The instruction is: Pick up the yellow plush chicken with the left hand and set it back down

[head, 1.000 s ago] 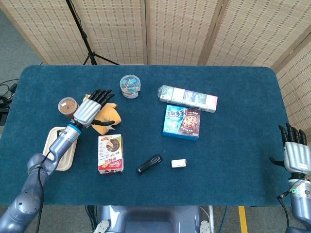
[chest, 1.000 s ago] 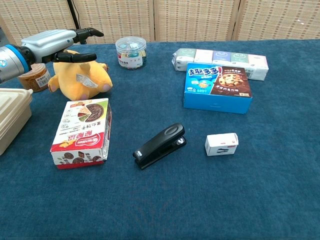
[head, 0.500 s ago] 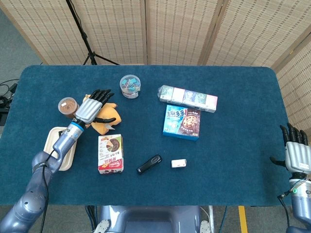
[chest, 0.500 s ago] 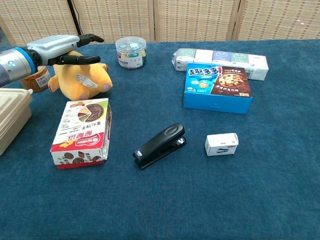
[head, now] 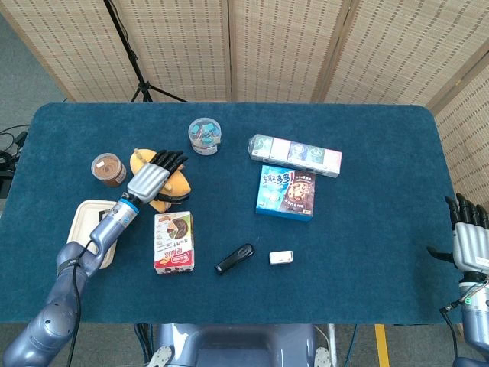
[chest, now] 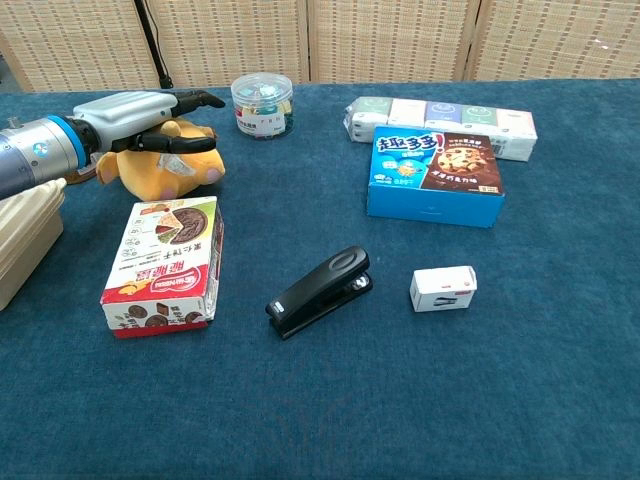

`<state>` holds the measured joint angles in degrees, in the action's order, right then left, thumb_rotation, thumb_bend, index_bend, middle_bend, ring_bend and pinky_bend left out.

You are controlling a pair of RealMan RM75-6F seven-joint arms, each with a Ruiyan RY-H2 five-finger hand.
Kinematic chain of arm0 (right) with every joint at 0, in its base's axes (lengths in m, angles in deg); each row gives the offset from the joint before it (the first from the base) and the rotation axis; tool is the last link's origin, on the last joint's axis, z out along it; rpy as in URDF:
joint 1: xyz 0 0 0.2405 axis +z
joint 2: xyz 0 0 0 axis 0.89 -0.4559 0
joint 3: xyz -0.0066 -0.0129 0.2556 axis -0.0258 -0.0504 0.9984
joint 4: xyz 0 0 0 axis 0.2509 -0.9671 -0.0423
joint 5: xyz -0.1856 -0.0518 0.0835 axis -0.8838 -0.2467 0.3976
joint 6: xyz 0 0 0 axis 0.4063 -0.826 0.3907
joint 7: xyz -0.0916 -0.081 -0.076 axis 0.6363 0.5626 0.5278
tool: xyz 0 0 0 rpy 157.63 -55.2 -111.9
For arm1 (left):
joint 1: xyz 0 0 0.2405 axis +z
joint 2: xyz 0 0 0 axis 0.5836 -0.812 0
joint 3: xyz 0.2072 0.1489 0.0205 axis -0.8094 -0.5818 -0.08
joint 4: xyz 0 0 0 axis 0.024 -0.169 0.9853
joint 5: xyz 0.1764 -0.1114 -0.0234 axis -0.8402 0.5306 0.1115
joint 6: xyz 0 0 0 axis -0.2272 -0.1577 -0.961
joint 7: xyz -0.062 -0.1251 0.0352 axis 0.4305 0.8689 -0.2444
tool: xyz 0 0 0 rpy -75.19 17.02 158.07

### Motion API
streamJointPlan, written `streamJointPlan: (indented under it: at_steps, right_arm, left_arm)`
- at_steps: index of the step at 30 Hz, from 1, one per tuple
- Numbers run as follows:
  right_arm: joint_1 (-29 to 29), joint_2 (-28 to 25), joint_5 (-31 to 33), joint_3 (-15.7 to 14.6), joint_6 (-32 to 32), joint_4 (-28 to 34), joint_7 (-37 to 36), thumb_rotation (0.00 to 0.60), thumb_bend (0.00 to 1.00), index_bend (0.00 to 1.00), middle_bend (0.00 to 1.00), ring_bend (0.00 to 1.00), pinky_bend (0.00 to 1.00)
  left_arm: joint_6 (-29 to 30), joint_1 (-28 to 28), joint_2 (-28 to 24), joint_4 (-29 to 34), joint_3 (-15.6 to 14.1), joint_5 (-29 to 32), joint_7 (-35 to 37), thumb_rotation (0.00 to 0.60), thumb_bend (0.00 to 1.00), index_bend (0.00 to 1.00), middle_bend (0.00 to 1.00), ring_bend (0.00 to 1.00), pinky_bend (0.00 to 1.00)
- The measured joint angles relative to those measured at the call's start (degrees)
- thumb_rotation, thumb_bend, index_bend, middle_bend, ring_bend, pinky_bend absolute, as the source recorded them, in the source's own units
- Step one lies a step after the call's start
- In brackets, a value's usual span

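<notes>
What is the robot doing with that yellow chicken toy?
The robot's left hand is lying over the yellow plush chicken, fingers stretched across its top. The chicken looks to be on the blue table, beside a snack box; whether the hand grips it is unclear. The right hand waits open at the table's right edge.

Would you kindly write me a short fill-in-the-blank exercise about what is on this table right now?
1. The left hand lies over the plush chicken, whose colour is ____.
2. The black stapler lies between the small white box and the ____ snack box.
3. The blue cookie box sits just in front of a row of ____ packs.
4. The right hand holds ____.

Missing words: yellow; red-and-white; tissue; nothing
</notes>
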<state>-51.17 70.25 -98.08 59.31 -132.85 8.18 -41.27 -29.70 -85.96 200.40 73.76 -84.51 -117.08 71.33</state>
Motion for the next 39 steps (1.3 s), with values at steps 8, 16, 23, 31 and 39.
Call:
streamJointPlan:
  at_steps: [8,16,23,31,39]
  right_arm:
    - [-0.2,-0.3,-0.4,-0.1,-0.5,0.7,-0.2,0.600,0.00,0.00,0.00,0.00,0.00]
    - [-0.2,-0.6,-0.7,-0.2,-0.6,1.0,-0.4,0.600,0.00,0.00,0.00,0.00,0.00]
    - [-0.3,-0.7,-0.7,-0.2,-0.6,1.1,-0.5,0.600,0.00,0.00,0.00,0.00,0.00]
    - [-0.2,-0.7,-0.6,-0.3,-0.4,1.1,-0.4,0.600,0.00,0.00,0.00,0.00,0.00]
    - [0.0,-0.2,0.1,-0.2,0.4,0.5,0.1,0.600,0.00,0.00,0.00,0.00,0.00]
  left_arm:
    - [7.0,1.8,0.4,0.5,-3.6,-3.1,-0.2,0.000,0.00,0.00,0.00,0.00,0.00]
    - [14.7,2.7,1.4,1.3,-5.6,-5.0,0.7,0.000,0.00,0.00,0.00,0.00,0.00]
    - [21.0,3.1,1.8,1.9,-6.5,-5.8,2.0,0.000,0.00,0.00,0.00,0.00,0.00]
    - [20.2,2.4,0.8,1.4,-4.2,-3.1,3.1,0.000,0.00,0.00,0.00,0.00,0.00]
    - [11.4,1.3,-0.9,0.2,-0.4,1.2,3.3,0.000,0.00,0.00,0.00,0.00,0.00]
